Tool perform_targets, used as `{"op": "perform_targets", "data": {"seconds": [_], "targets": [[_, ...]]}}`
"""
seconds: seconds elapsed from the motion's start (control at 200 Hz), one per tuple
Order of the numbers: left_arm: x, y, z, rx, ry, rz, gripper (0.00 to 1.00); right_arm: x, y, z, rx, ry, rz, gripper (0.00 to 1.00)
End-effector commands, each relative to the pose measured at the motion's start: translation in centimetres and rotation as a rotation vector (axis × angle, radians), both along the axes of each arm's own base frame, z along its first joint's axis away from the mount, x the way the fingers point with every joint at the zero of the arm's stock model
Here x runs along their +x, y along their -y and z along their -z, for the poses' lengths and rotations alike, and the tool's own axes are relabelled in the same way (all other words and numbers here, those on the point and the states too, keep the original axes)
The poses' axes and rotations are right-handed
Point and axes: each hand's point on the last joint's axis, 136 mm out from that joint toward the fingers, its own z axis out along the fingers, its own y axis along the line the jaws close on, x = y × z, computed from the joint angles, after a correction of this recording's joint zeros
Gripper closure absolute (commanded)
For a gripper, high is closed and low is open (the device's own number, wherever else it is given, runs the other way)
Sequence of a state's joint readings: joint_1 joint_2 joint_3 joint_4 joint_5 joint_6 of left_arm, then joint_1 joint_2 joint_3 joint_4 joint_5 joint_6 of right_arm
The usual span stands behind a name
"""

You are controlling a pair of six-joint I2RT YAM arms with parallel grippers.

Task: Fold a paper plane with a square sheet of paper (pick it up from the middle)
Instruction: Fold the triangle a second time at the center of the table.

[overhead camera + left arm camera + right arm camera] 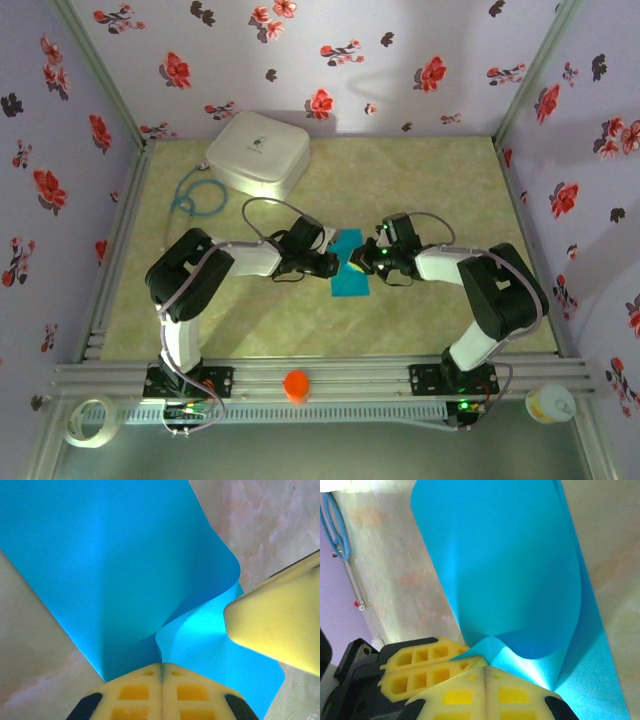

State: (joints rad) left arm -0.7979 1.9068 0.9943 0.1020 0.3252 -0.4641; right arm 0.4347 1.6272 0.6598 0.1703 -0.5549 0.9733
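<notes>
Top external view: pale marbled green-beige table mat [450, 190], lilac wallpapered walls [400, 60] with red flowers. At 11 o'clock, white rounded plastic box [258, 150], blue cable coil [196, 197] beside. Table centre: thin turquoise-blue paper sheet [351, 282], partly folded, long axis 12 to 6 o'clock. At sheet's 9 o'clock, left gripper [334, 264]; at 3 o'clock, right gripper [358, 262]; left clamped tight on curled paper, right shut over it.

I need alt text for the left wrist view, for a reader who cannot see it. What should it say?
The left gripper, yellow and shut, pinches the edge of the bright turquoise square sheet of paper, which curls above the pale marbled table. The yellow tip of the right gripper enters from the right.
</notes>
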Motion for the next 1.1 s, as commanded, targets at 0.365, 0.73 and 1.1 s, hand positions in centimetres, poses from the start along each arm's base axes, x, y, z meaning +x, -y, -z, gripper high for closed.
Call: {"op": "perform_targets", "data": {"seconds": [0.365, 0.73, 1.1], "targets": [[-1.2, -2.0, 3.3, 0.116, -0.077, 0.007, 1.0, -0.7, 2.4, 2.0, -0.073, -0.065, 0.049, 1.0], [-1.3, -2.0, 3.2, 0.115, -0.078, 0.009, 1.0, 0.4, 2.4, 2.6, -0.085, -0.068, 0.031, 1.0], [-1.5, -2.2, 3.8, 0.132, -0.088, 0.014, 1.0, 1.5, 4.8, 3.3, -0.086, -0.106, 0.165, 1.0]]}}
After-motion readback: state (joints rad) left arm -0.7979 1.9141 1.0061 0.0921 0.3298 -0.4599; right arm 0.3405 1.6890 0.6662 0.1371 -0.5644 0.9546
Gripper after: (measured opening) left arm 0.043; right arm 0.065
